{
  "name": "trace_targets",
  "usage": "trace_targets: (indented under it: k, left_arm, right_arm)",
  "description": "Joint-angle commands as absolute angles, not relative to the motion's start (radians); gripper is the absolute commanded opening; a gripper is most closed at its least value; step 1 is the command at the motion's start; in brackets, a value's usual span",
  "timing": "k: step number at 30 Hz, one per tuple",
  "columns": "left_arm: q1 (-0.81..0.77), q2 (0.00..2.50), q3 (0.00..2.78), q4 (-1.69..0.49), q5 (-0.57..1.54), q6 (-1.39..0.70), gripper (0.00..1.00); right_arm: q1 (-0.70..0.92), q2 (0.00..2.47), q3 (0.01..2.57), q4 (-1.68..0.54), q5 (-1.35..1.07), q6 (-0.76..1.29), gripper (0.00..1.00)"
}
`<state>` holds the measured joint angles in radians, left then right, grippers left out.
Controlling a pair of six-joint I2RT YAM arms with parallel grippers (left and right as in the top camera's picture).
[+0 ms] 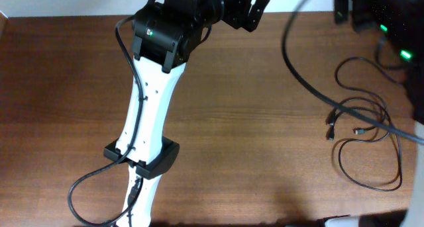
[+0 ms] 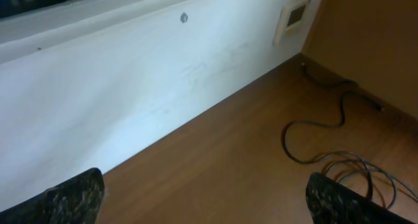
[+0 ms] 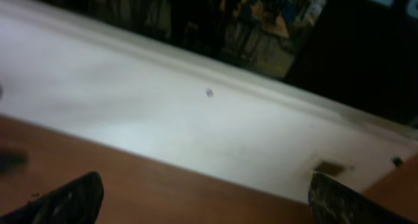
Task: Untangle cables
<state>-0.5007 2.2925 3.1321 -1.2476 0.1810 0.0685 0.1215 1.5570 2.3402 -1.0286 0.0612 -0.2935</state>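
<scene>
Loosely looped, the cables (image 1: 361, 131) lie on the table (image 1: 252, 121).

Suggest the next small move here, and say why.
Probably lower the right gripper toward the cables, near the plug ends. Both grippers stand open and empty, the left gripper too, while the cords lie in overlapping loops on the right side of the table, nearest that gripper.

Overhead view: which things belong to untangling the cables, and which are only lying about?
For the job: cables; left gripper, open; right gripper, open.
Only lying about: thick arm wire.
</scene>
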Motion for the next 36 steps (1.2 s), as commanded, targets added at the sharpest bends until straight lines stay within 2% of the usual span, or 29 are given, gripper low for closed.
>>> trace_targets:
  k: [1,3,6,8,9,11,16,20,21,22,23,24,30,34,36]
  left_arm:
    - [-0.492,2.255,3.131,-1.272,0.148,0.085,0.99]
    - [-0.492,2.254,3.131,-1.334,0.123,0.116,0.99]
    - [-0.487,2.242,3.131,-1.401,0.017,0.157,0.99]
    - [-0.464,2.229,3.131,-1.425,0.018,0.159,0.99]
    - [-0.453,2.222,3.131,-1.426,0.018,0.159,0.99]
    - [-0.431,2.208,3.131,-1.429,0.018,0.159,0.99]
    - [-0.422,2.187,3.131,-1.451,0.018,0.16,0.99]
    - [-0.422,2.187,3.131,-1.505,-0.008,0.159,0.99]
    - [-0.422,2.187,3.131,-1.506,-0.023,0.159,0.99]
    - [-0.422,2.187,3.131,-1.506,-0.023,0.159,0.99]
    - [-0.422,2.187,3.131,-1.506,-0.023,0.159,0.99]
    - [-0.423,2.187,3.131,-1.506,-0.023,0.159,0.99]
    - [-0.422,2.187,3.131,-1.6,-0.027,0.159,0.99]
    - [-0.423,2.187,3.131,-1.606,-0.035,0.159,0.99]
    - [-0.423,2.187,3.131,-1.604,-0.035,0.159,0.99]
  right_arm:
    - [-0.041,1.353,1.916,-0.798,-0.149,-0.237,0.99]
    - [-0.178,1.147,1.441,-0.423,-0.087,-0.092,0.99]
    - [-0.305,1.022,1.234,-0.249,0.052,0.049,0.99]
    - [-0.426,1.03,1.234,-0.422,0.065,0.252,0.99]
    - [-0.502,1.061,1.225,-0.529,0.064,0.392,0.96]
    - [-0.588,1.134,1.139,-0.549,0.05,0.597,0.95]
    - [-0.596,1.338,0.997,-0.565,0.16,0.957,0.95]
    - [-0.596,1.471,0.997,-0.657,0.169,1.641,0.95]
    - [-0.596,1.482,0.997,-0.657,0.175,1.806,0.93]
    - [-0.598,1.489,0.997,-0.664,0.256,1.859,0.82]
    - [-0.601,1.493,0.997,-0.685,0.305,1.907,0.77]
    - [-0.608,1.504,0.997,-0.696,0.32,1.992,0.77]
    - [-0.609,1.652,0.997,-0.523,0.316,2.005,0.81]
    - [-0.607,1.696,0.997,-0.276,0.277,1.831,0.81]
    - [-0.607,1.697,0.997,-0.272,0.262,1.826,0.81]
